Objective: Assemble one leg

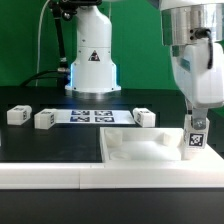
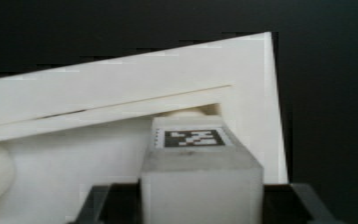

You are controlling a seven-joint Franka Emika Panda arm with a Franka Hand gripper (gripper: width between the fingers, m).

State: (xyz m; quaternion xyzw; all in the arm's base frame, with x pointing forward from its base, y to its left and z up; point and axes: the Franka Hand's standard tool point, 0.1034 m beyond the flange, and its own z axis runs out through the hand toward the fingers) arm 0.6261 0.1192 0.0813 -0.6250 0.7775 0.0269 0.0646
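My gripper (image 1: 192, 122) is shut on a leg (image 1: 194, 142), a small white block with a black-and-white tag on its side. It holds the leg upright over the corner of the large flat white square part (image 1: 140, 152) at the exterior view's right. In the wrist view the leg (image 2: 201, 160) fills the space between my dark fingers (image 2: 112, 202), with the flat part's raised rim (image 2: 140, 100) beyond it. I cannot tell whether the leg touches the part.
Three more legs lie on the black table: two (image 1: 17, 115) (image 1: 44, 119) at the exterior view's left and one (image 1: 145, 117) behind the flat part. The marker board (image 1: 93, 115) lies between them. The robot base (image 1: 92, 60) stands behind.
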